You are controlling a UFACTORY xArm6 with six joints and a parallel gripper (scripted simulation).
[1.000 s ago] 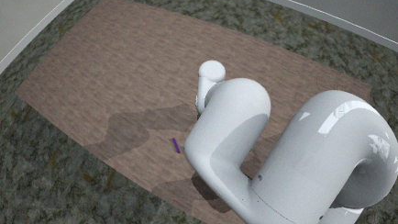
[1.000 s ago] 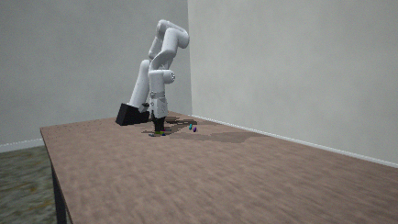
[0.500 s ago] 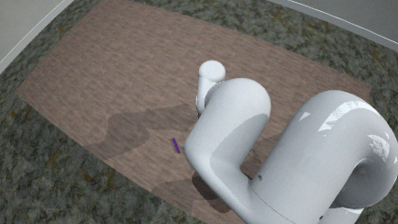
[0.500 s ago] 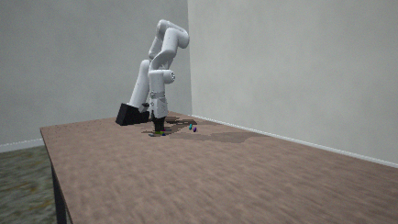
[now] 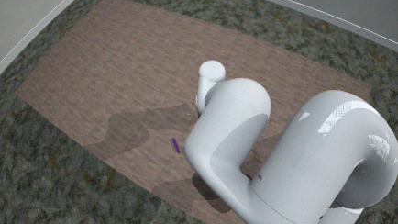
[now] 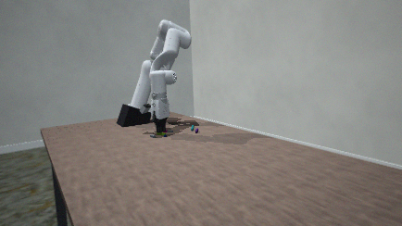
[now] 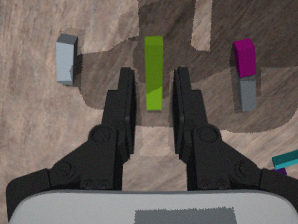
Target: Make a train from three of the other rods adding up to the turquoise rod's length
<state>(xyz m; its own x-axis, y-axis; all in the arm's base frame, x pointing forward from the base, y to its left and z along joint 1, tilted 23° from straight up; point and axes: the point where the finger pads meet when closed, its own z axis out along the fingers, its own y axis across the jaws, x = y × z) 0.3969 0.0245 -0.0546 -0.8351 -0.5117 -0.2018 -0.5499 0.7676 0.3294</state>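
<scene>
In the wrist view my gripper is low over the table. Its two black fingers stand on either side of the lime rod, with a small gap on each side, so it is open around the rod and not clamped. The lime rod lies flat, pointing away from me. A magenta rod lies to the right, end to end with a short grey rod. A pale grey rod lies to the left. The turquoise rod shows at the right edge. A purple rod lies beside the arm.
The arm's large white links hide most rods in the top view. In the exterior view the gripper stands near the black base, with the turquoise and purple rods just right of it.
</scene>
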